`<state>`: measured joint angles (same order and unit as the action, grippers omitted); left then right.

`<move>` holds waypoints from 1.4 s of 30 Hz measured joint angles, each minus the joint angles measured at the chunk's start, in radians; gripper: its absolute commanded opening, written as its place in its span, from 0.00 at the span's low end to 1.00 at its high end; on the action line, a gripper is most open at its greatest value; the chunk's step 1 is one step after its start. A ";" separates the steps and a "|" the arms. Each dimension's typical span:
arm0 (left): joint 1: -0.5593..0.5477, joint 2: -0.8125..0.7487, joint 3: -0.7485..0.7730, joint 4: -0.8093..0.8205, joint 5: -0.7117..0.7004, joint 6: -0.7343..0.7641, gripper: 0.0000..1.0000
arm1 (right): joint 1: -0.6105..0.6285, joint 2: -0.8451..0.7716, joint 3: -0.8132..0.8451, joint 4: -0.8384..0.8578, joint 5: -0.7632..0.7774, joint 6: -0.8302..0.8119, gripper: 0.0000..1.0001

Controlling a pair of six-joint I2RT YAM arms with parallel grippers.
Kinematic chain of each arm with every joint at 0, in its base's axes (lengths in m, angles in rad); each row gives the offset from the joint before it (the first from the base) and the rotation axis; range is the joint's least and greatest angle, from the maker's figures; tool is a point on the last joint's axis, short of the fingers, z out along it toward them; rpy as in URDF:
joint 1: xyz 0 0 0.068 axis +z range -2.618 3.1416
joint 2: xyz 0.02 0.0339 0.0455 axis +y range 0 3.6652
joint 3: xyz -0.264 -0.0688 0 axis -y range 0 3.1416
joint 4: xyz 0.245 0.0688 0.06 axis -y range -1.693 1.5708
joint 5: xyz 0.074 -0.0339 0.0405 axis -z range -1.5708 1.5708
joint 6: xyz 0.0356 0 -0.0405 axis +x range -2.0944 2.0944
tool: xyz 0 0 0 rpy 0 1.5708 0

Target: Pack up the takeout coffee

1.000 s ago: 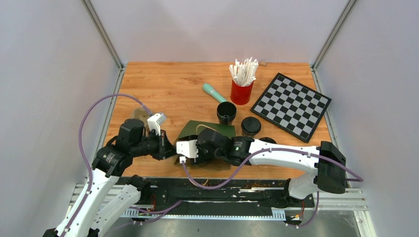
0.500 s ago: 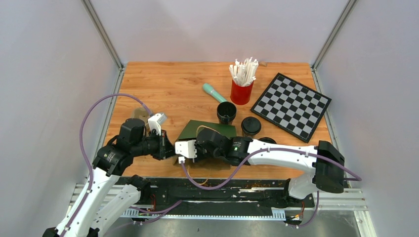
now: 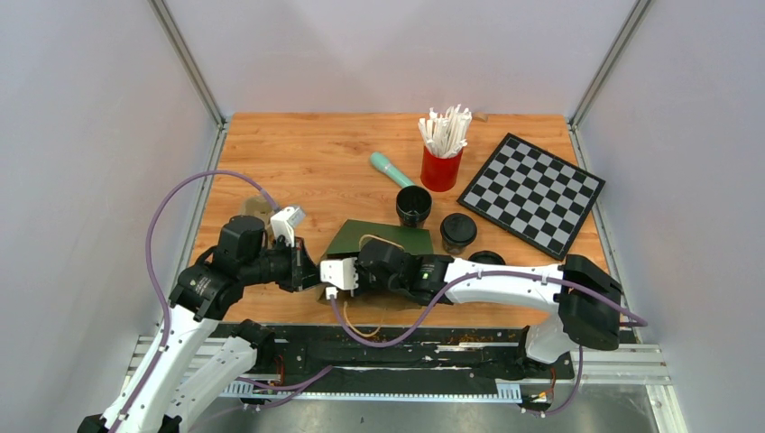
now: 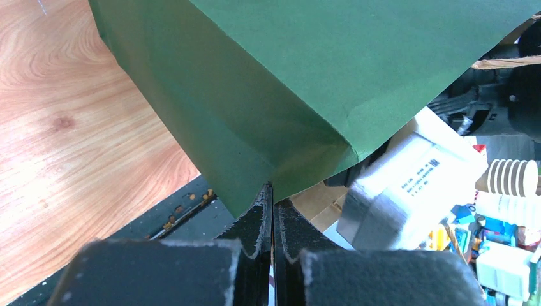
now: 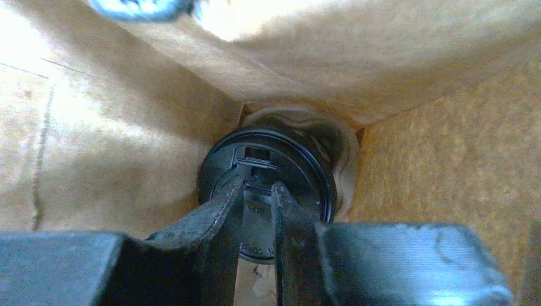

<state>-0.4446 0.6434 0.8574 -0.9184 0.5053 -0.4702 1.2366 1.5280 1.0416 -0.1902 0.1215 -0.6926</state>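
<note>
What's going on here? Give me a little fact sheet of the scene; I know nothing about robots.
Bag: green paper bag
Left gripper: shut on the bag's edge
Right gripper: inside the bag, jaws slightly apart
Inside the bag: black-lidded cup, just ahead of that gripper
Elsewhere on table: open black cup, second lidded cup, red cup of white sticks, chessboard

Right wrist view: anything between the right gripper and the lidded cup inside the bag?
Nothing visible. The right gripper is inside the paper bag, its tips right at the cup's black lid; the bag walls stand clear on both sides. Contact can't be told.
</note>
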 measured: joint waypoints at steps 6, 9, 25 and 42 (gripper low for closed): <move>0.000 -0.007 0.000 0.003 0.008 -0.018 0.00 | -0.010 0.010 -0.032 0.062 0.018 0.000 0.23; 0.000 -0.008 0.000 0.003 0.010 -0.021 0.00 | -0.013 0.010 -0.040 0.097 0.027 0.000 0.23; 0.000 -0.008 -0.002 0.022 0.010 -0.023 0.00 | -0.018 0.044 -0.043 0.173 0.053 0.011 0.24; 0.000 -0.013 -0.013 0.039 0.001 -0.026 0.00 | -0.018 0.064 -0.062 0.242 0.079 0.031 0.24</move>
<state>-0.4442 0.6300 0.8440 -0.8791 0.5064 -0.4965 1.2186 1.5917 0.9794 0.0517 0.2001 -0.6617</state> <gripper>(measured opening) 0.006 0.235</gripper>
